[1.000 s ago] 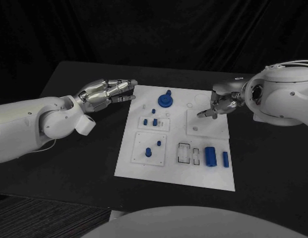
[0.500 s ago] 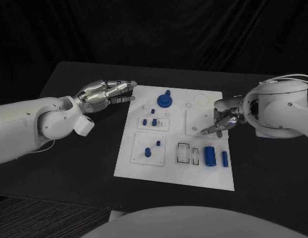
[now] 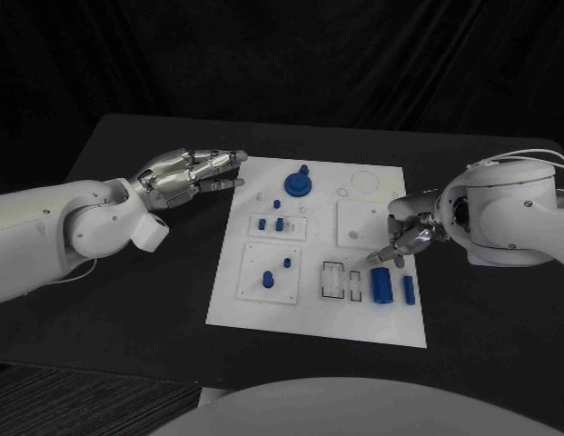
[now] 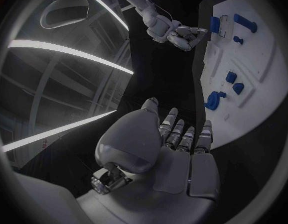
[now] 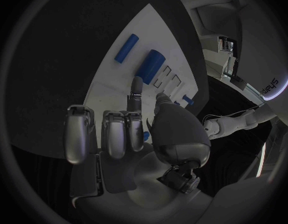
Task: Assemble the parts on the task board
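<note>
Right hand hovers just above the white rectangular task board, one finger pointing down at the thick blue plastic cylinder, other fingers curled in, holding nothing. Cylinder lies loose on the board's near right part, beside a slimmer blue rod. Looks light, rigid, smooth: likely rolls if nudged, so pinch across its middle, from both long sides. Left hand hangs off the board's far left corner, fingers extended, empty.
</note>
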`<action>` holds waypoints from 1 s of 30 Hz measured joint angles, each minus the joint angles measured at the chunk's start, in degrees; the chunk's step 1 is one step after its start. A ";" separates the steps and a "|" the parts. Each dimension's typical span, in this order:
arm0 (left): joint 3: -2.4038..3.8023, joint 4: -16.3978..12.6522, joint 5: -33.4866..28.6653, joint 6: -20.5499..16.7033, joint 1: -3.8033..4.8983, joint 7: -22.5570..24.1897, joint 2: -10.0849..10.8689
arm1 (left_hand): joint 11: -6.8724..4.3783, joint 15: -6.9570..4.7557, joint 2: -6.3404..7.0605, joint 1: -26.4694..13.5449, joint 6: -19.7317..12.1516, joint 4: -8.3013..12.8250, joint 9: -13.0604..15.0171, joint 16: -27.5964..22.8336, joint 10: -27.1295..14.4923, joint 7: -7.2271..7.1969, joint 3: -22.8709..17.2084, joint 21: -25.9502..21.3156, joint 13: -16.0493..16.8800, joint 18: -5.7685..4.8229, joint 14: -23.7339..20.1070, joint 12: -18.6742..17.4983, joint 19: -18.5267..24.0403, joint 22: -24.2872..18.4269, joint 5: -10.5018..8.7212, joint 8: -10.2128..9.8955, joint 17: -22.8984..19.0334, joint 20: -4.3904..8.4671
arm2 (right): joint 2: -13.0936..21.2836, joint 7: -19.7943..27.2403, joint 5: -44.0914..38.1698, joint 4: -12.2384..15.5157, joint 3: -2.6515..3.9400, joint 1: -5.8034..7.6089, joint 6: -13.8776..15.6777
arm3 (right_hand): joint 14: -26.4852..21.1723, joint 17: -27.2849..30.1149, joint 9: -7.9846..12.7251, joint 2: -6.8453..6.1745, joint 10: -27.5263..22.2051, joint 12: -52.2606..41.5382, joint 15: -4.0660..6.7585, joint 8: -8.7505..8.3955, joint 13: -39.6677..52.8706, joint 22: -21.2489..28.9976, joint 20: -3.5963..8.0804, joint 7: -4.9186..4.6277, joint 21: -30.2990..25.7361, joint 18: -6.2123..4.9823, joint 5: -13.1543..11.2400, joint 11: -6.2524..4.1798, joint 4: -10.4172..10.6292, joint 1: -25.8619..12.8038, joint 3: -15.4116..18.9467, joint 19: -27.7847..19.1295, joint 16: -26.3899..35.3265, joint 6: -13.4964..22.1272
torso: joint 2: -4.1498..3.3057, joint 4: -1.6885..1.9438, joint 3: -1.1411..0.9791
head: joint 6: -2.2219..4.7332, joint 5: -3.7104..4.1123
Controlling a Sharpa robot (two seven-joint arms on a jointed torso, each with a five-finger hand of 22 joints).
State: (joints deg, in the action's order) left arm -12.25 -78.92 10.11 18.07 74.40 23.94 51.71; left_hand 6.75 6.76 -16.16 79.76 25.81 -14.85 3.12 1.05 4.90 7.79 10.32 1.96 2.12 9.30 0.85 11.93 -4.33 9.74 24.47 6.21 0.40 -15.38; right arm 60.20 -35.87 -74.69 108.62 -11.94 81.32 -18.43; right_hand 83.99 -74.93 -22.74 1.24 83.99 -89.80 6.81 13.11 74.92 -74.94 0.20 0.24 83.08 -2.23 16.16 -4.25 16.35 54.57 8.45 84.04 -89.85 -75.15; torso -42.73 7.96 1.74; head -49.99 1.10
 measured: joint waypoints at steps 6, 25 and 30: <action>0.00 -0.01 0.00 0.16 -0.02 -0.17 -0.05 | 0.00 0.00 0.00 0.00 0.20 0.00 0.00 0.00 0.00 0.20 0.00 0.00 0.00 0.00 0.00 0.00 0.00 0.00 0.00 0.00 0.00 0.00 | 0.10 -0.15 0.10 0.21 0.00 -0.59 -0.45 | 0.00 0.00 0.17 0.07 0.03 0.00 0.00 -0.66 0.00 -0.01 0.00 -0.36 -0.88 0.00 0.00 0.29 0.00 -0.07 0.00 0.00 0.00 0.70 | 0.00 -0.02 0.01 | 0.00 -0.07; -0.01 0.04 0.00 0.70 -0.26 -0.62 -0.26 | 0.23 0.12 0.00 0.00 0.31 0.00 0.00 0.00 0.23 0.09 0.00 0.00 -0.02 -0.01 0.12 0.00 -0.21 0.06 0.00 0.03 0.05 -0.22 | -0.74 -0.33 0.18 -0.72 -0.01 -3.19 -1.00 | 0.00 0.01 0.49 -0.20 0.10 0.00 -1.04 -3.62 -0.01 0.01 -0.55 -2.06 -3.05 0.00 -0.28 1.57 -0.31 0.66 1.11 0.07 0.00 4.73 | -0.03 0.03 0.00 | 0.00 0.17; -0.01 0.04 0.00 0.87 -0.31 -0.74 -0.30 | 0.23 0.21 0.00 0.00 0.62 -0.16 0.04 0.00 0.23 0.20 -0.16 0.00 -0.02 -0.01 0.21 -0.01 -0.21 0.05 0.00 0.23 0.05 -0.21 | -1.31 -0.37 0.19 -1.49 0.01 -4.35 -1.30 | 0.14 0.01 -0.17 -0.25 0.09 0.00 -1.21 -3.86 -0.01 0.01 -0.75 -2.20 -3.76 0.00 -0.22 1.96 -0.31 1.32 1.11 -0.09 0.00 5.49 | -0.04 0.03 -0.01 | 0.00 0.23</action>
State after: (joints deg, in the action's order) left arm -12.26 -78.87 10.11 18.94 74.09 23.20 51.42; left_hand 6.97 6.96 -16.16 79.76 26.43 -15.02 3.16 1.05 5.13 7.99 10.16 1.96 2.10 9.30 1.05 11.92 -4.54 9.80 24.47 6.44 0.45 -15.59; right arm 58.89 -36.24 -74.50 107.13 -11.92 76.96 -19.72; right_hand 84.13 -74.92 -22.91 0.98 84.09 -89.80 5.60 9.25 74.91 -74.93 -0.54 -1.96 79.32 -2.23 15.93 -2.28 16.03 55.89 9.56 83.95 -89.85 -69.67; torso -42.77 7.99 1.72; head -49.99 1.33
